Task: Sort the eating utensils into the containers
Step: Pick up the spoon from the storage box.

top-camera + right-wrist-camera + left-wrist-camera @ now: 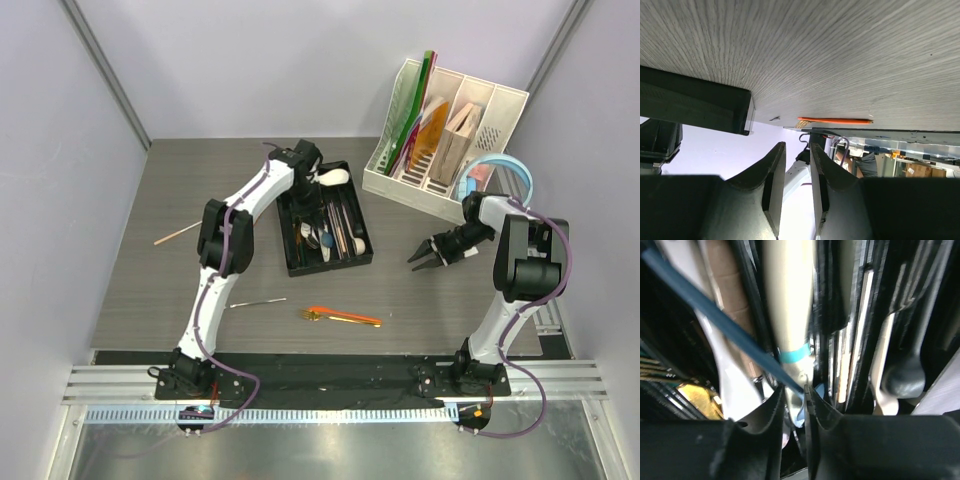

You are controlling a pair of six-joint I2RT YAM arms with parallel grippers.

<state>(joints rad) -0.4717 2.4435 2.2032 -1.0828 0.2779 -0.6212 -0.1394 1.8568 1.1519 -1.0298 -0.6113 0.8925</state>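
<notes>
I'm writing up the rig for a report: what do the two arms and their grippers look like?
The left arm and right arm have white links, bulky black joints and a purple cable running alongside. The left gripper and right gripper are black, with two straight, tapering fingers.

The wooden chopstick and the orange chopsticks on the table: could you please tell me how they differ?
The wooden chopstick is pale and slanted, left of the left arm; the orange chopsticks are bright, almost parallel to the near edge, in front of the black tray. The wooden one lies alone; a gold fork lies at the orange ones' left end. Both lie on the table, outside the tray.
</notes>
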